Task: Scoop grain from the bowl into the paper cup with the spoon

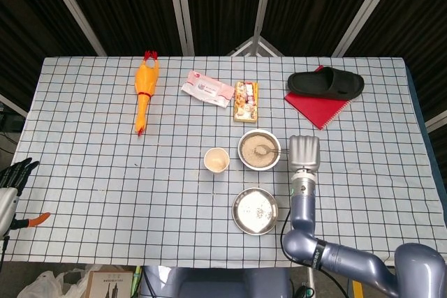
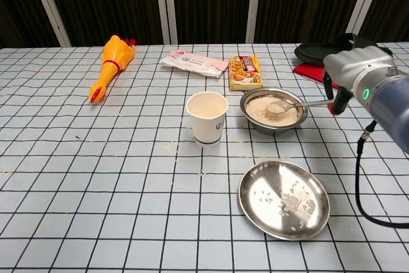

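looks like a robot test lab / data-collection rig, not a home. table (image 1: 84, 144) w/ blue-white checked cloth, dark pleated curtain backdrop (image 2: 204, 4) w/ pale metal struts. random unrelated props laid out: rubber chicken (image 1: 144, 88), wipes pack (image 1: 207, 88), snack box (image 1: 246, 101), black slipper (image 1: 327, 84) on a red notebook (image 1: 318, 111). bag and cardboard box on the floor by the table edge.

Even, bright overhead light; soft faint shadows; sharp focus; mild glare on steel plate (image 2: 284, 199) below right hand (image 2: 350, 68).
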Action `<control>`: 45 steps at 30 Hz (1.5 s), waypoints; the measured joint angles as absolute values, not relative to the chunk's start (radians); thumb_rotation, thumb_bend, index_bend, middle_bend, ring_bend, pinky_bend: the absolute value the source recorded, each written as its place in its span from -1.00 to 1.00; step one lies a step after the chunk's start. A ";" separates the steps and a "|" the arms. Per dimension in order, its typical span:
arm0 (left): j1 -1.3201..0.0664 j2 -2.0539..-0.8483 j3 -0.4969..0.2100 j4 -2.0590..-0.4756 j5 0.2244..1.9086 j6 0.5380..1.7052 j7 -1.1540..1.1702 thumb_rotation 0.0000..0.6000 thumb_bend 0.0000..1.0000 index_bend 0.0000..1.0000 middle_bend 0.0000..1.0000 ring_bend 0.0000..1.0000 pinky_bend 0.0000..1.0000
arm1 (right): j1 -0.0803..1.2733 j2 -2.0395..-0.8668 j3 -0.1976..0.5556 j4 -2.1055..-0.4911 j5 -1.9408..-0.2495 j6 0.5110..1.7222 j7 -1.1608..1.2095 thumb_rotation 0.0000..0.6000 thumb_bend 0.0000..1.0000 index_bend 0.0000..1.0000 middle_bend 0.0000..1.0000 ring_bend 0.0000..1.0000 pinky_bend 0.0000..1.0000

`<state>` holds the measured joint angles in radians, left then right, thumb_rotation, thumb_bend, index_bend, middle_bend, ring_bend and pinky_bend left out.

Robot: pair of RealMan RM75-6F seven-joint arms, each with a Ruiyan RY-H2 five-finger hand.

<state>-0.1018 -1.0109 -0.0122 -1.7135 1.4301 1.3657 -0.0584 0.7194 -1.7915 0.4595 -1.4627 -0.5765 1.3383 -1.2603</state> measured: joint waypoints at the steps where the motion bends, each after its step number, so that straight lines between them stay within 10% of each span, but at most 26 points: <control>1: -0.102 -1.011 -0.012 -1.713 1.430 1.366 -0.059 1.00 -1.00 -1.00 -1.00 -1.00 -1.00 | 0.723 -1.786 0.462 -1.472 -0.562 1.343 -1.266 1.00 0.48 0.36 0.85 1.00 1.00; 45: -0.104 -1.005 -0.012 -1.718 1.426 1.358 -0.071 1.00 -1.00 -1.00 -1.00 -1.00 -1.00 | 0.873 -1.668 0.512 -1.789 -0.358 1.526 -1.305 1.00 0.50 0.38 0.85 1.00 1.00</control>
<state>-0.1039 -1.0053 -0.0122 -1.7181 1.4260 1.3579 -0.0712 0.8727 -1.6681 0.5117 -1.7890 -0.3582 1.5261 -1.3048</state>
